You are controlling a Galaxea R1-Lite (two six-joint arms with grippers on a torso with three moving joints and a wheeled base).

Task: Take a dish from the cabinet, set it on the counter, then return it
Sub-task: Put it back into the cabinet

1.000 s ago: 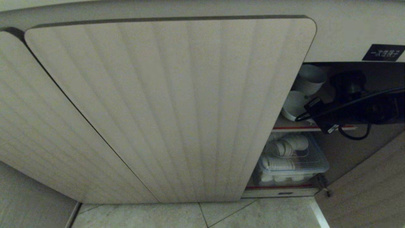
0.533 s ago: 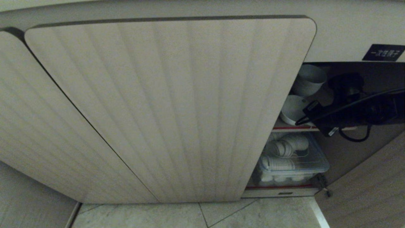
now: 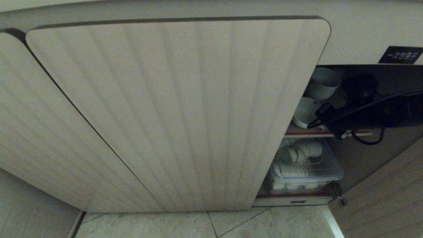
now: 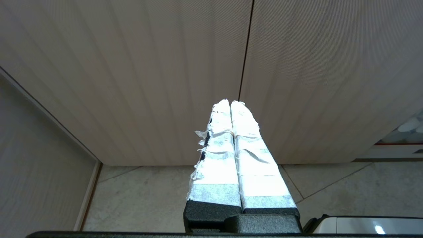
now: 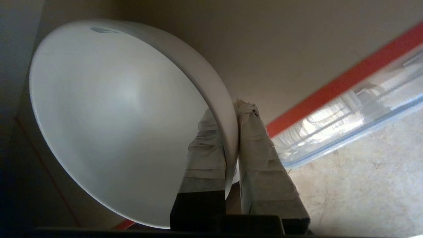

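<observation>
R gripper (image 5: pixel 231 132) pinching the dish (image 5: pixel 115 115) rim inside the cabinet (image 3: pixel 181 109).
I see clear bin (image 3: pixel 307 172) below holding stacked white bowls (image 3: pixel 290 170); L gripper (image 4: pixel 230 104) closed, empty.

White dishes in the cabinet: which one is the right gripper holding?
The dish on the upper shelf, its rim pinched by the right gripper; the stacked bowls sit in a clear container below.

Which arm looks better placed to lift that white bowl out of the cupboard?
The right. Its claw already pinches the bowl's rim inside the cupboard; the left claw is shut, empty, outside the closed doors.
</observation>
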